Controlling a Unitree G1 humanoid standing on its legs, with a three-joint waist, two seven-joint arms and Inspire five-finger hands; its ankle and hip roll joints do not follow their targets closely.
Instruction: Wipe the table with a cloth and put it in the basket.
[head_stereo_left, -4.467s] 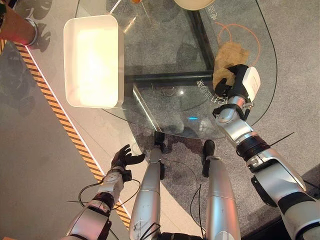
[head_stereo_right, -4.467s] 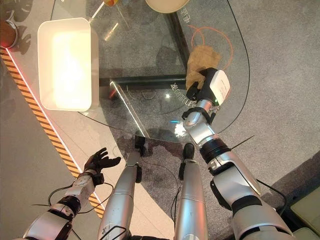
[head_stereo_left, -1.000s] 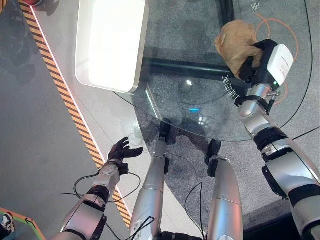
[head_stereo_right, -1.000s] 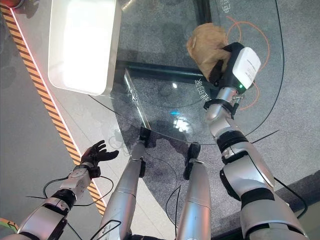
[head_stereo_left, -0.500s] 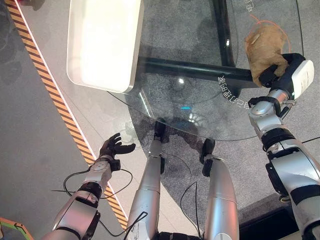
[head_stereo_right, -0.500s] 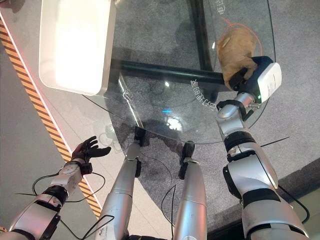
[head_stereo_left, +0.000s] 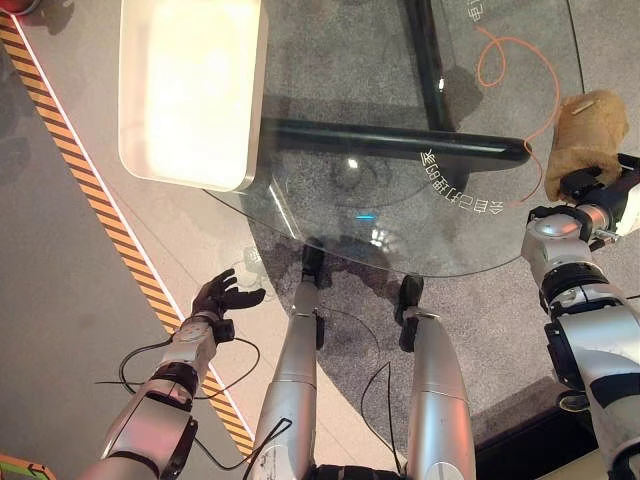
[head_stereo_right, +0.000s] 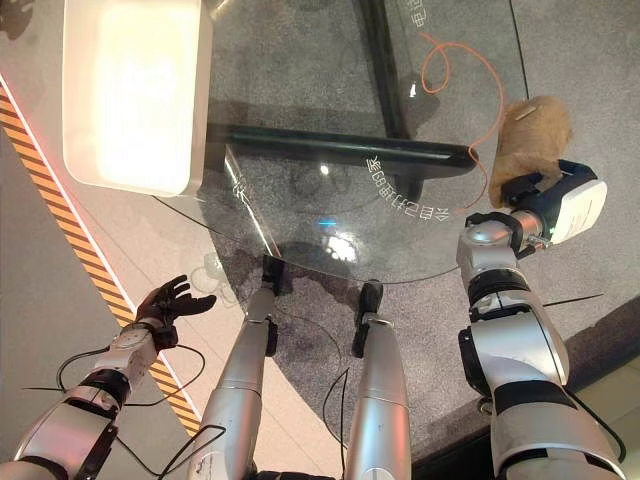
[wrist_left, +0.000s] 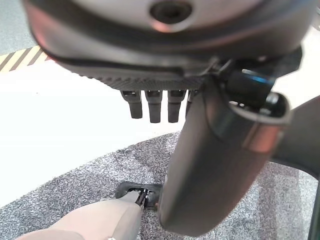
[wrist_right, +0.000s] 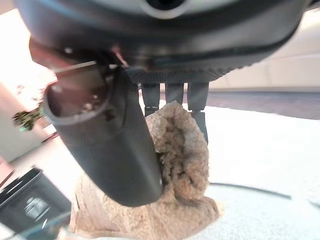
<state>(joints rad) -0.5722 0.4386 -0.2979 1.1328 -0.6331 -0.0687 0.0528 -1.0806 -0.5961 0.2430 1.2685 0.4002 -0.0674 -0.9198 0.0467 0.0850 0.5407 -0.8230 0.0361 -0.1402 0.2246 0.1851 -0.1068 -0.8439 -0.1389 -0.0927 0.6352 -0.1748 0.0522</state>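
Your right robot hand (head_stereo_right: 540, 192) is closed on the cloth (head_stereo_right: 530, 135), thumb and fingers pinching a bunched fold. It sits at the right edge of the frame, by the glass desk's (head_stereo_left: 400, 215) rim. The cloth looks soft, light and limp, so expect it to sag and drag rather than slip. Hold deep in the bunch, not at a loose corner. The basket (head_stereo_left: 252, 120) sits upper left, well apart. The left robot hand (head_stereo_left: 222, 296) hangs open, lower left.
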